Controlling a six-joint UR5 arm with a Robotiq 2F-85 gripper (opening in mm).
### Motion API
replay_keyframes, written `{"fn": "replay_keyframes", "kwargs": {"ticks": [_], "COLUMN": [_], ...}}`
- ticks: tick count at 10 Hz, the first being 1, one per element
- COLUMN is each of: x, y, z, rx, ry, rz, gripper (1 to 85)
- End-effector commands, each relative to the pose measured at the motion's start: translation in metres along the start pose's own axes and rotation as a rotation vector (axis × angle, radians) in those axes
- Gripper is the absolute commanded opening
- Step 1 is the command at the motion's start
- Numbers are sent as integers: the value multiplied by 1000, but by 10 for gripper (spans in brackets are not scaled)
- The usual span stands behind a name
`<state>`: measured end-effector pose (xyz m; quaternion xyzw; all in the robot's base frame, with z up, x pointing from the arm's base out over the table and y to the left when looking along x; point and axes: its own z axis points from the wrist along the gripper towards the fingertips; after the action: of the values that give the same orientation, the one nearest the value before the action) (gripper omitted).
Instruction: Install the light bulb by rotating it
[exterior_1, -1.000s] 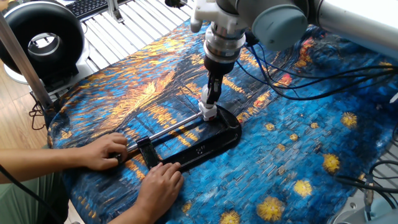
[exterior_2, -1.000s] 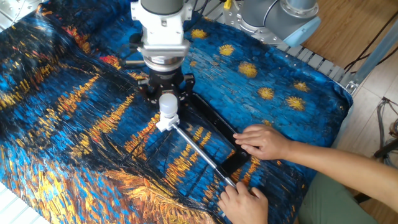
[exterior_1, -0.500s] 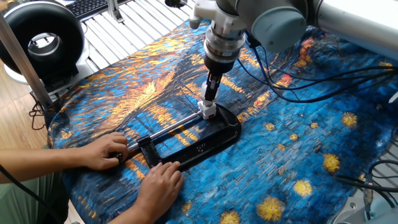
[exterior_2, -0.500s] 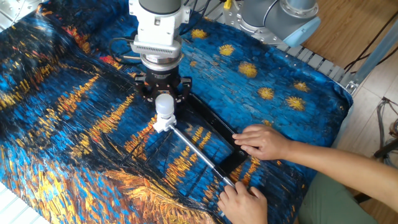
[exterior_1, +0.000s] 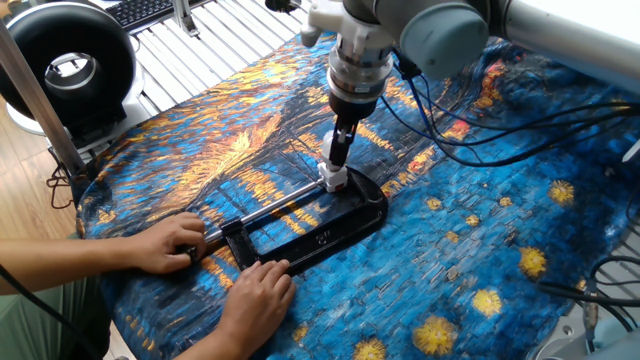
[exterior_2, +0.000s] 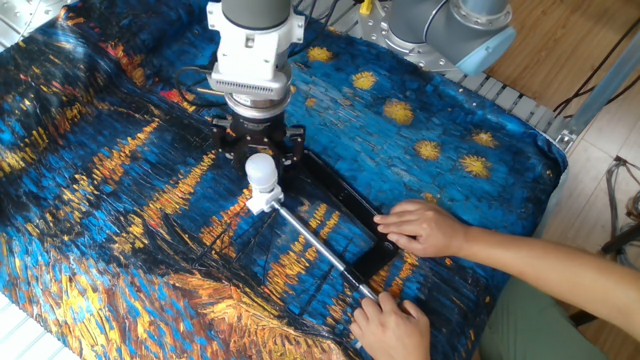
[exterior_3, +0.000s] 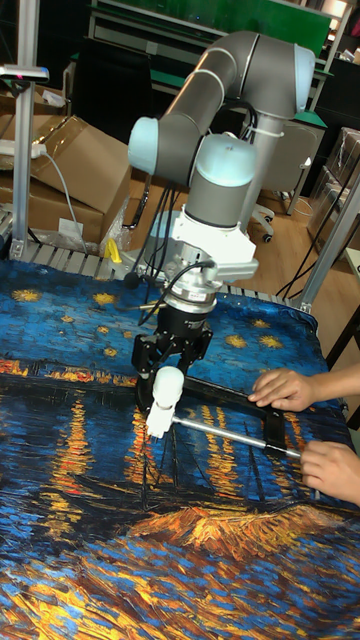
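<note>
We are looking at the bulb (exterior_2: 261, 170) first. It is small and white, with a round top, and it is standing up straight. It is sitting on a little white socket (exterior_2: 260, 200), right under our gripper (exterior_2: 254, 158).

Our gripper is pointing straight down. Its two black fingers (exterior_3: 146, 356) are sitting on either side of the bulb, with the round top poking out between them. The fingers are spread a bit, but we cannot tell if they are squeezing the bulb or just sitting beside it.

Just below the gripper, the socket is sitting at one end of a black clamp (exterior_1: 330, 228). A long silver rod (exterior_2: 320, 245) is running away from the socket, along the clamp.

Far from the gripper, at the other end of the clamp, two bare hands of a person are resting. One hand (exterior_2: 422, 226) is pressing on the black frame. The other hand (exterior_2: 392, 320) is sitting at the end of the rod.

Under all of this, a blue cloth (exterior_2: 110, 190) with yellow stars and orange streaks is covering the table.

Above the gripper, the grey arm (exterior_3: 235, 100) is bending up and over. Black cables (exterior_1: 470, 130) are hanging from it across the cloth.

Off to the side, away from the gripper, a round black fan (exterior_1: 65, 65) is standing by the table edge.
</note>
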<state>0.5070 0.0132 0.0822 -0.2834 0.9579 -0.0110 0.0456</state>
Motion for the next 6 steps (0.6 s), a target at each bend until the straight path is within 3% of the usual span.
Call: {"fn": "replay_keyframes", "kwargs": {"ticks": [1, 3, 4, 6], "x": [2, -2, -5, -14], "y": [10, 8, 2, 7], "z": [-9, -13, -14, -17], "rx": [-27, -16, 13, 13], "ry": [18, 13, 16, -3], "rz": [-28, -160, -248, -361], "gripper": [667, 657, 657, 653]}}
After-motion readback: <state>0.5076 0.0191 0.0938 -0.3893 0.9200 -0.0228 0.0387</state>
